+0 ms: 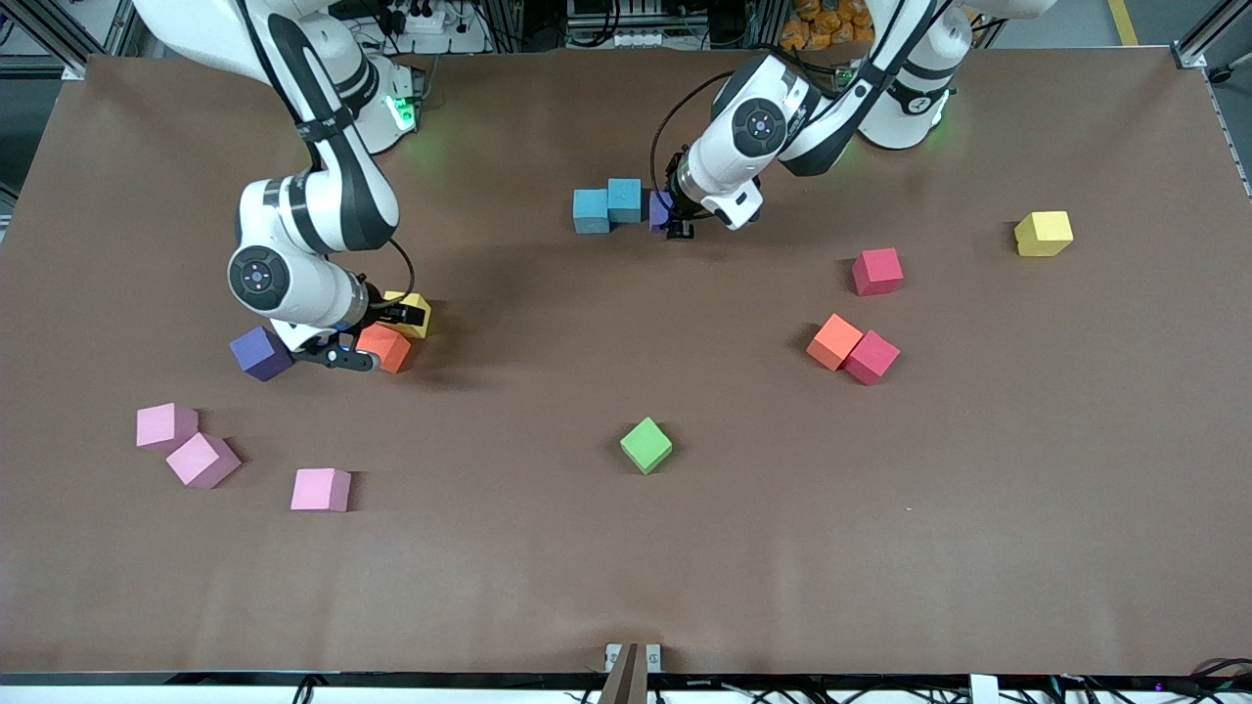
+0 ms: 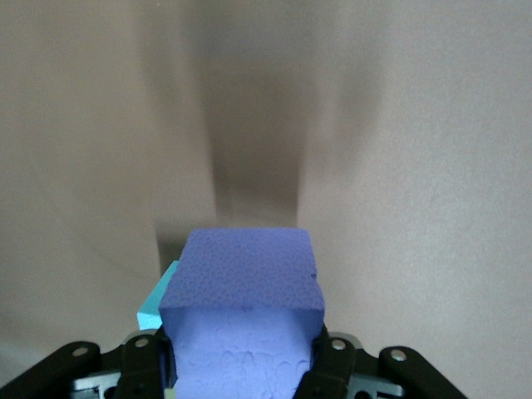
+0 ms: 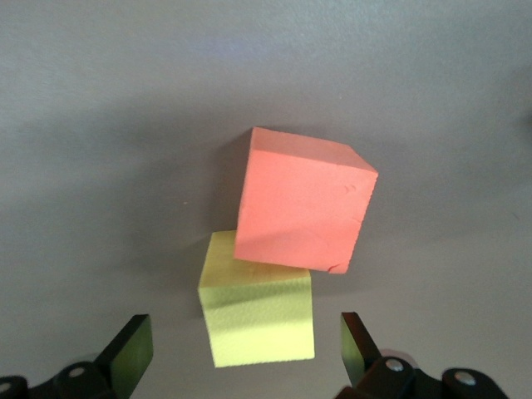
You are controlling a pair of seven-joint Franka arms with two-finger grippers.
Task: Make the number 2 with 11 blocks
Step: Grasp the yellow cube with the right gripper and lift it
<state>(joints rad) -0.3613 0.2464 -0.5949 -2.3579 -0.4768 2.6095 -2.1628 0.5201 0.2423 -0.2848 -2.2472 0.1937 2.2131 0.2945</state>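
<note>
purple block (image 2: 241,303); brown table (image 1: 626,548)

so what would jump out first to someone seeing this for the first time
Probably the left end effector, shut on a purple block and setting it beside two light blue blocks near the robots' bases. Next, the right end effector, open over a touching yellow block and orange block. Three pink blocks cluster nearer the front camera at the right arm's end.

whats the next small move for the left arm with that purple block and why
Probably lower the block to the table. The left gripper is shut on the purple block, which is still held above the table beside the two light blue blocks, so it isn't placed yet. The right gripper hangs open above the yellow and orange blocks.
</note>
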